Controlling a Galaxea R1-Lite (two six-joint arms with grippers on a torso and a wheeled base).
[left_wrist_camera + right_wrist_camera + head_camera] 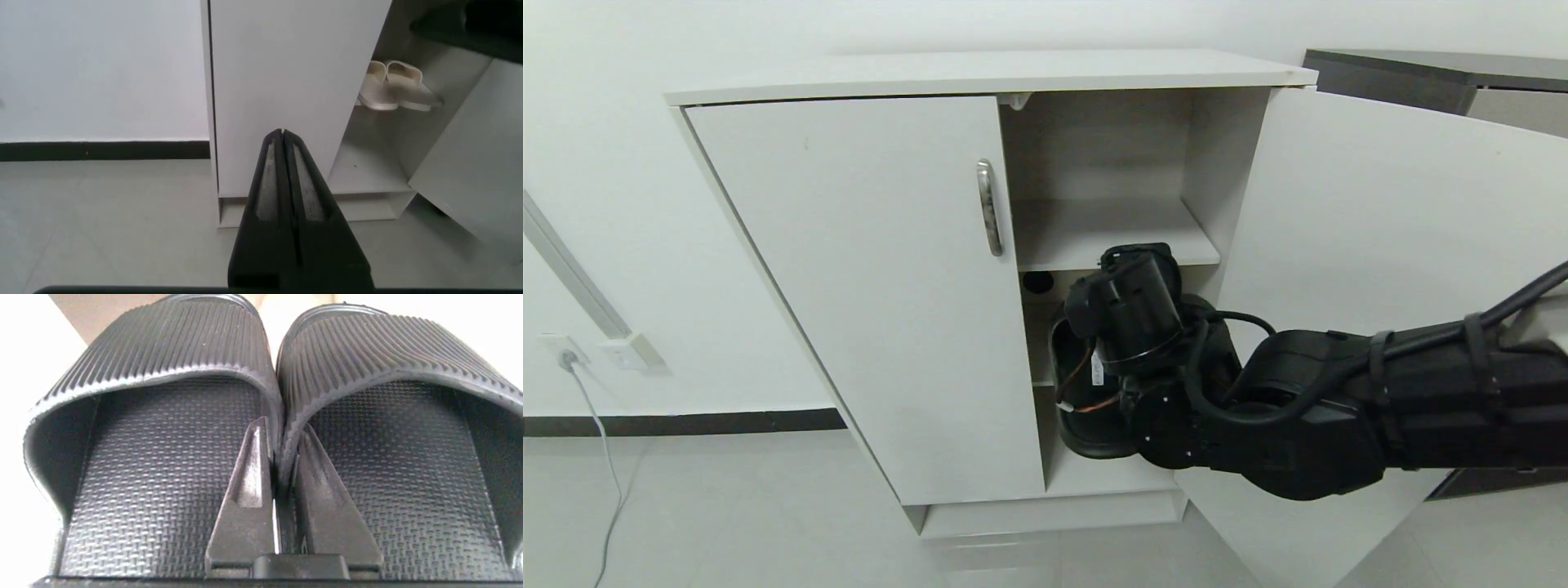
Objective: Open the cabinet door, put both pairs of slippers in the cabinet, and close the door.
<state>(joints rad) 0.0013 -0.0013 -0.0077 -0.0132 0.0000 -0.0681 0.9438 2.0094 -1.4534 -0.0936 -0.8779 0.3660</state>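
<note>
My right claw (282,437) is closed on the black slippers (163,498), pinching the two inner side walls together between its fingers, just under where the ribbed straps meet. I am holding the pair in the open right half of the cabinet (980,73), low in the opening. I cannot tell whether it is touching the bottom panel. The white slippers (398,86) are lying side by side on a lower shelf inside. The right door (1380,229) is standing wide open.

These slippers look light, soft and rubbery, so I judge they are bending rather than resisting me. The textured footbeds are helping the grip, but one slipper could slide out of a shared pinch. The inner walls, taken together, look like the best hold.

My left claw (283,135) is hanging shut and empty, pointing at the cabinet's foot.
</note>
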